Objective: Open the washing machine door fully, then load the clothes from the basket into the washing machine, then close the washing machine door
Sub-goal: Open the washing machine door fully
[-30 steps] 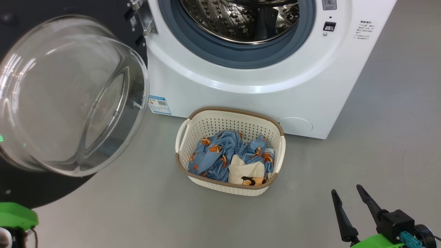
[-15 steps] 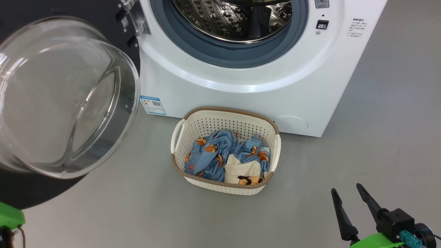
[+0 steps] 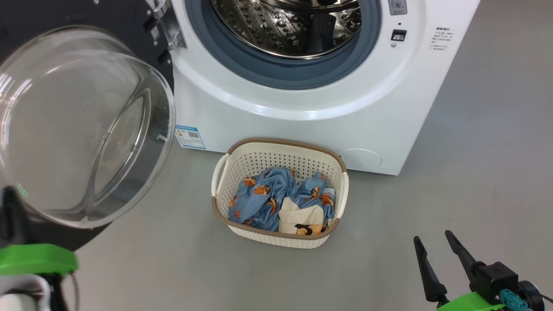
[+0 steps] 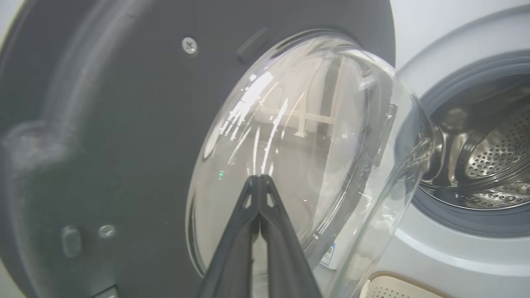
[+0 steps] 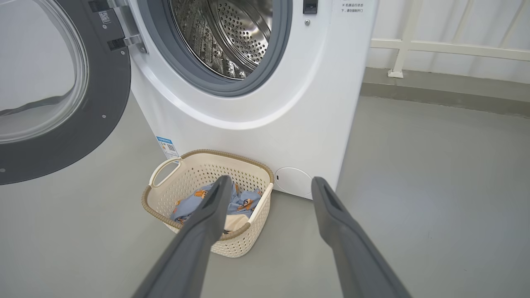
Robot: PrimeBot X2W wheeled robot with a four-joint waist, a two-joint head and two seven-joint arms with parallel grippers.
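The washing machine (image 3: 302,125) stands with its door (image 3: 86,125) swung wide open to the left, clear glass bowl facing me. The steel drum (image 3: 285,26) looks empty. In front of it on the floor sits the cream basket (image 3: 285,144), holding light-blue printed clothes (image 3: 263,194) and a cream piece (image 3: 298,214). My right gripper (image 3: 433,236) is open and empty, low at the right, well apart from the basket. From its wrist the basket (image 5: 227,155) lies just beyond the right gripper (image 5: 271,181). My left gripper (image 4: 260,178) is shut and empty, pointing at the door's glass bowl (image 4: 298,136).
Grey floor (image 3: 475,172) spreads to the right of the machine and in front of the basket. A white railing (image 5: 447,47) and low ledge run along the wall behind the machine's right side. A blue label (image 3: 189,136) sits low on the machine's front.
The head camera has shifted a little, sliding the scene left. My left arm's green wrist has come further into the lower left corner. The right gripper, basket and door have not moved.
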